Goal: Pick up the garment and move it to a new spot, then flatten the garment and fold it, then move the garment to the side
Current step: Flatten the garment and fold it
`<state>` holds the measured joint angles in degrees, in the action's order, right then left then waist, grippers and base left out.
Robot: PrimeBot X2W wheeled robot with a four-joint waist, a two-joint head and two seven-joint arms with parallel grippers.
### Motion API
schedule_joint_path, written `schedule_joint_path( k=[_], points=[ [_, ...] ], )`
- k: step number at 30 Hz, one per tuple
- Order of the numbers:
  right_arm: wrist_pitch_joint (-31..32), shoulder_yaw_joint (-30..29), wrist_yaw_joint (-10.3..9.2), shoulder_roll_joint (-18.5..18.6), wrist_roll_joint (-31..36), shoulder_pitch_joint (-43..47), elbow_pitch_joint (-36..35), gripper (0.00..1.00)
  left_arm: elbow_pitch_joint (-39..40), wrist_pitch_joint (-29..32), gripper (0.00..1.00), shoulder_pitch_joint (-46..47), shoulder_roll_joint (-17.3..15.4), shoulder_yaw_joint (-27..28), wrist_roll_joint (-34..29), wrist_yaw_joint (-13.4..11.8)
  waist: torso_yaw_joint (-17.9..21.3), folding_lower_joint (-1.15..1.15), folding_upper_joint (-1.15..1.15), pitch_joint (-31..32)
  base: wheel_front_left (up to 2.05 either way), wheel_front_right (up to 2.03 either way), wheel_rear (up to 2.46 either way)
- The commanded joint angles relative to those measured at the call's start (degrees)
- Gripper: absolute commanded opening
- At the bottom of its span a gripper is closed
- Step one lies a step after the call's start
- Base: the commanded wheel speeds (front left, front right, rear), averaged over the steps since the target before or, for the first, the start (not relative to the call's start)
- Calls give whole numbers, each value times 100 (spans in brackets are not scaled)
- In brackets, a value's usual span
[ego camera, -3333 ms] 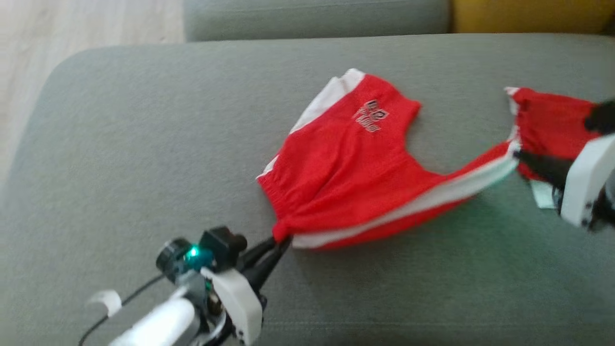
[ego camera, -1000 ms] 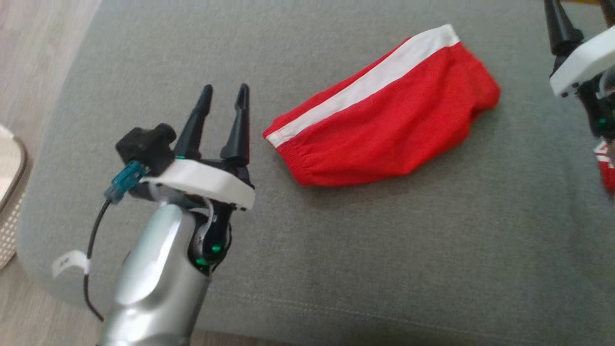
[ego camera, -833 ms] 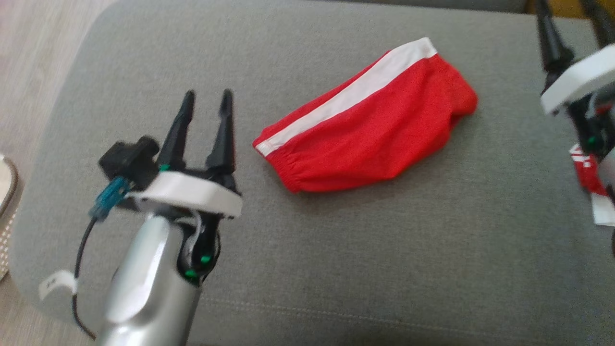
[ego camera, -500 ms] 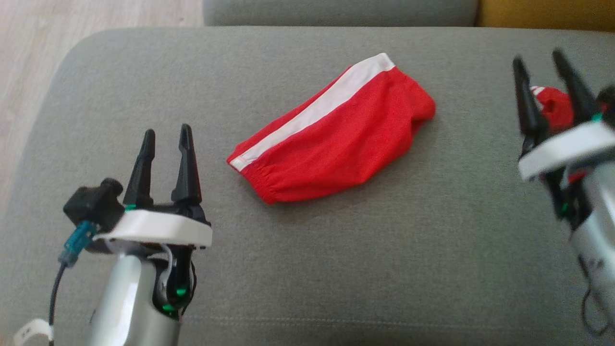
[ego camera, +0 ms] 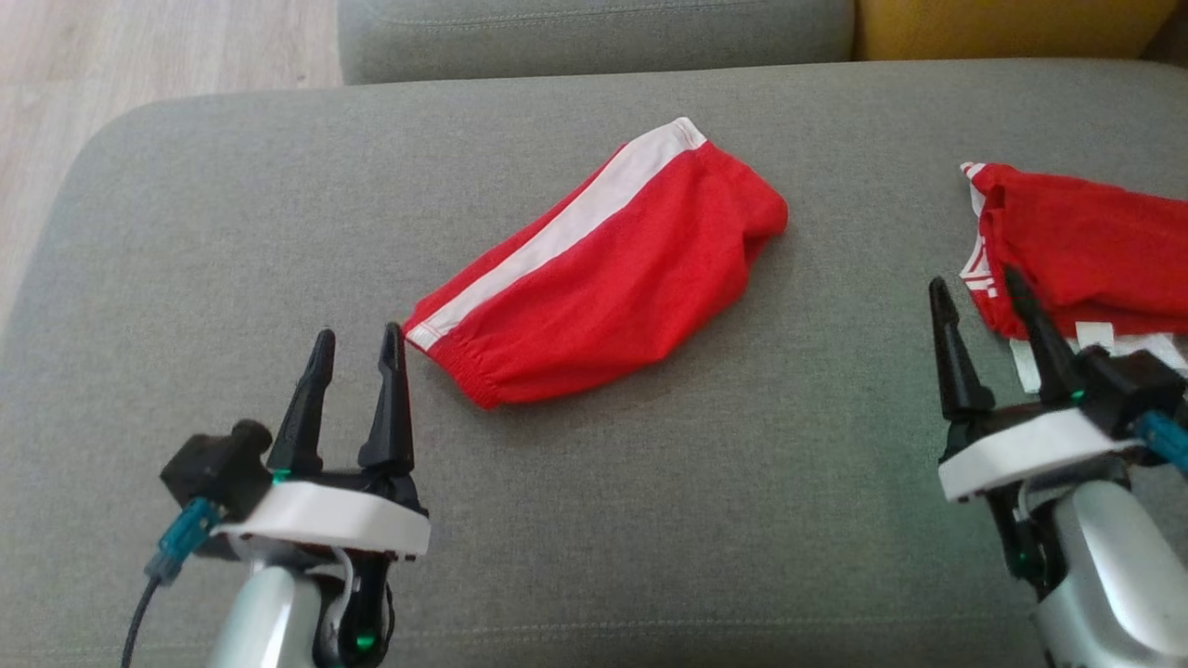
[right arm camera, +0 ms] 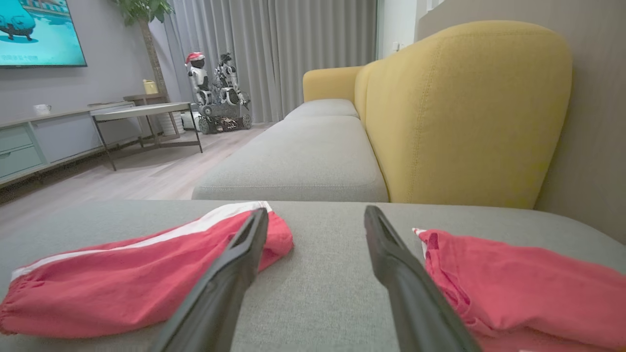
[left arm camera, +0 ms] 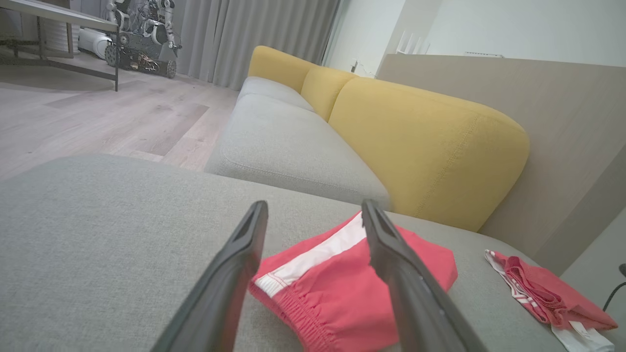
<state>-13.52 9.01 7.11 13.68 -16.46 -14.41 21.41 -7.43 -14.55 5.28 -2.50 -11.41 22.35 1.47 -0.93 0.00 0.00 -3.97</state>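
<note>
The garment (ego camera: 603, 274), red shorts with a white side stripe, lies folded in half on the grey cushion (ego camera: 232, 232), waistband toward me. It also shows in the left wrist view (left arm camera: 352, 288) and the right wrist view (right arm camera: 127, 283). My left gripper (ego camera: 357, 339) stands open just left of the waistband corner, holding nothing. My right gripper (ego camera: 974, 283) is open at the lower right, apart from the folded garment and empty.
A second red garment (ego camera: 1077, 246) with white trim lies folded at the cushion's right edge, just beyond my right gripper. Yellow backrests (left arm camera: 425, 142) stand behind. Another grey seat cushion (ego camera: 594, 37) lies farther back. Wooden floor (ego camera: 139, 46) shows at the far left.
The camera has shifted, so the whole picture moved. Both arms have drawn back toward me to the lower corners, jaws still open. The folded garment lies as before; earlier both grippers held it spread out.
</note>
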Motion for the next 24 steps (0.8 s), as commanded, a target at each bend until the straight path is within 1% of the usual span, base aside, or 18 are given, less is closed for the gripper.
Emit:
schedule_joint_path(
  k=[1, 8, 12, 16, 20, 22, 24],
  points=[
    [65, 9, 37, -43, 111, -32, -297, 100, 206, -45, 100, 103, -39, 159, 17, -1, 10, 0, 0, -20, 0, 0, 0],
    [324, -192, 37, -166, 217, 107, -603, 100, 285, -45, 100, 185, -38, 63, 89, 23, -113, 0, 0, -148, 0, 0, 0],
    [575, -321, 37, -359, -98, 99, -639, 100, 295, -45, 100, 214, -38, -13, 114, 24, -228, 0, 0, -219, 0, 0, 0],
    [751, -355, 37, -377, -228, 43, -610, 100, 304, -45, 100, 244, -38, -89, 64, 3, -363, 0, 0, -279, 0, 0, 0],
    [1042, -441, 37, -507, -625, -90, -501, 100, 368, -45, 100, 280, -38, -165, 7, -57, -515, 0, 0, -371, 0, 0, 0],
    [1222, -508, 37, -595, -922, -198, -438, 100, 373, -45, 100, 298, -38, -191, 3, -69, -577, 0, 0, -429, 0, 0, 0],
    [1441, -706, 37, -707, -1335, -294, -324, 100, 339, -45, 100, 321, -38, -243, 32, -77, -665, 0, 0, -468, 0, 0, 0]
  ],
)
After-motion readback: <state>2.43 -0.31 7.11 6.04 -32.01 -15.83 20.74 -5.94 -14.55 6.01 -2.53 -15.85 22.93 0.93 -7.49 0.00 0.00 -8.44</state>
